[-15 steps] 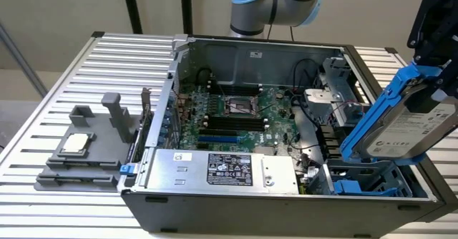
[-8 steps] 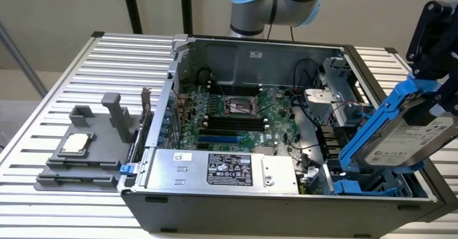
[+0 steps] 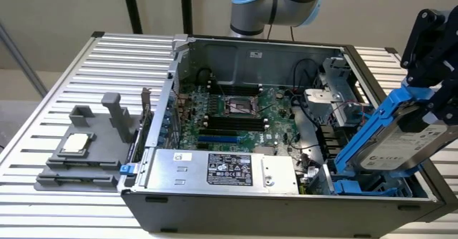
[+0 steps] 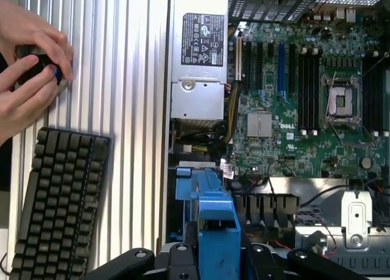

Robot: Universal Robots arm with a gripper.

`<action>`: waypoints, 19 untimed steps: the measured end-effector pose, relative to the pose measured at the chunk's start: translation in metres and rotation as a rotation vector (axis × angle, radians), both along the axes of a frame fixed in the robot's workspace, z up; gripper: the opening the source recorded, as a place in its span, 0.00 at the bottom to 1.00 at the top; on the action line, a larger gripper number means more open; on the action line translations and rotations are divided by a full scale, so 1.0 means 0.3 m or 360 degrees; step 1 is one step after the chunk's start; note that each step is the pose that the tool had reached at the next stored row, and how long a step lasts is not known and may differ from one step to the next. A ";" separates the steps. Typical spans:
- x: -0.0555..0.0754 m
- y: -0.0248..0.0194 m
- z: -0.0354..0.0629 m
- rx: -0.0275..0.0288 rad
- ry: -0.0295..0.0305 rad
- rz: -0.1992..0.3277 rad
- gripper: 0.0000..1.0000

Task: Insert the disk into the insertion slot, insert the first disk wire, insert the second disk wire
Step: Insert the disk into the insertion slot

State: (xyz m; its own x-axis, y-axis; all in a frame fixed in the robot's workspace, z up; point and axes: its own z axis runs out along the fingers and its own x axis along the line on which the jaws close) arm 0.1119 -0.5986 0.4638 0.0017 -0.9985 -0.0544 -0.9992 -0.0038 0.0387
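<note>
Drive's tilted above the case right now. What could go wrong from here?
1. The disk, held tilted in the gripper, could catch on the edge of the insertion slot and jam.
2. Loose wires beside the slot could be pinched.
3. A person's hands are at the table beside the case, possibly within the arm's sweep.

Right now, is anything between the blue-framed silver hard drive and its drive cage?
Nothing visible does. The end effector holds the blue-framed silver hard drive tilted, its lower end over the dark grey drive cage with blue latches.
</note>
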 end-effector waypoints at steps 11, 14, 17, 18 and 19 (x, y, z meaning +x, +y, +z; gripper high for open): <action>-0.023 0.000 -0.028 0.00026 -0.00416 0.0002 0.33; -0.024 0.000 -0.035 0.00025 -0.00415 0.0003 0.33; -0.024 0.000 -0.041 0.00025 -0.00415 0.0002 0.33; -0.024 0.001 -0.043 0.00027 -0.00415 0.0002 0.33; -0.024 0.001 -0.044 0.00027 -0.00415 0.0002 0.33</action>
